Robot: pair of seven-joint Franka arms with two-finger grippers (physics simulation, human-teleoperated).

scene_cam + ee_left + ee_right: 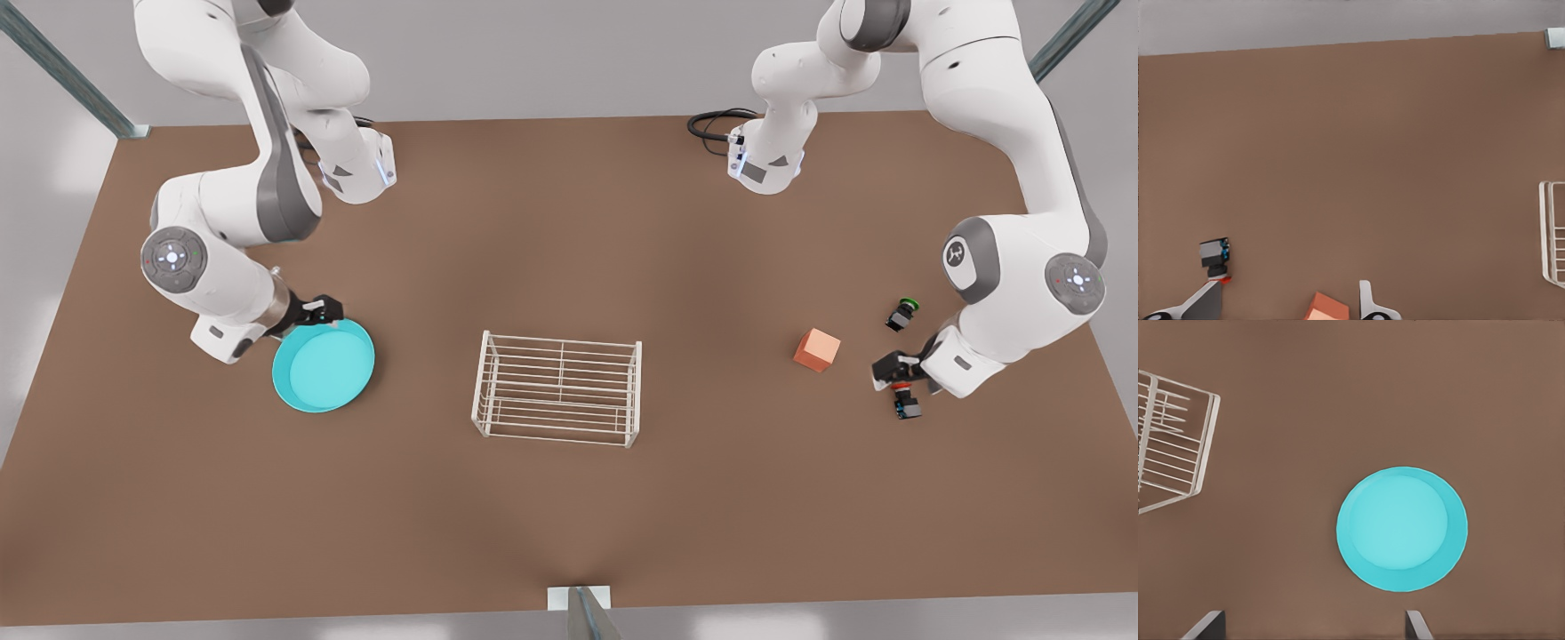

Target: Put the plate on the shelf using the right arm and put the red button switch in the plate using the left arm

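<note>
Rack point(558, 388) mid-counter point(569, 524), bare. Plate point(324, 364) flat on counter toward front view's left, well apart from rack; right tool point(325, 313) at its far rim, fingers spread, gripping nothing. Red switch point(906, 399) lying toward front view's right, near cube point(817, 349); left tool point(898, 371) spread, just beside switch. Green switch point(902, 315) beyond.

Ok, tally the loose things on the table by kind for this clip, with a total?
Plate: 1, turquoise, by the right pincer.
Wire shelf: 1, white.
Cube: 1, orange.
Button switches: 2, red-capped at the left pincer, green-capped beyond it.
Total: 5.
</note>
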